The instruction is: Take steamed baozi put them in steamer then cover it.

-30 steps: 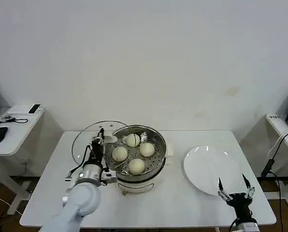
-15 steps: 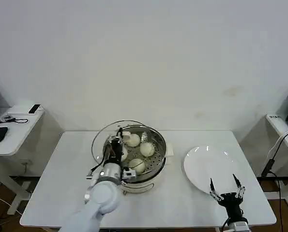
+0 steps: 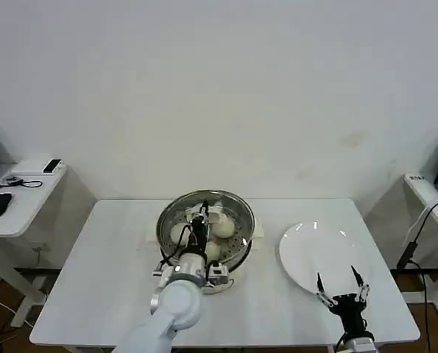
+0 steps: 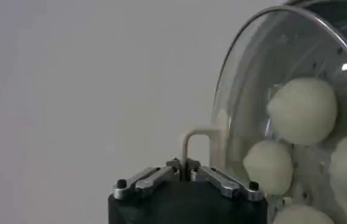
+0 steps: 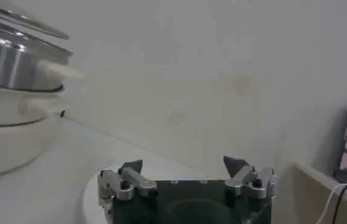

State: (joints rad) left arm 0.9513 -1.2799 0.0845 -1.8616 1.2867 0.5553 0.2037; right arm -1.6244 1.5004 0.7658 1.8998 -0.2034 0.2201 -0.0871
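The left claw pinches the whitish bar handle of the glass lid, its fingers pressed tight on the bar. The lid sits over the steel steamer at the middle of the white table, about level with its rim; whether it rests fully on the pot I cannot tell. Through the glass the pale buns lie on the holed tray inside; the left wrist view shows four of them. The right claw hangs well above the table's near edge, in front of the white plate, its fingers spread wide and holding nothing.
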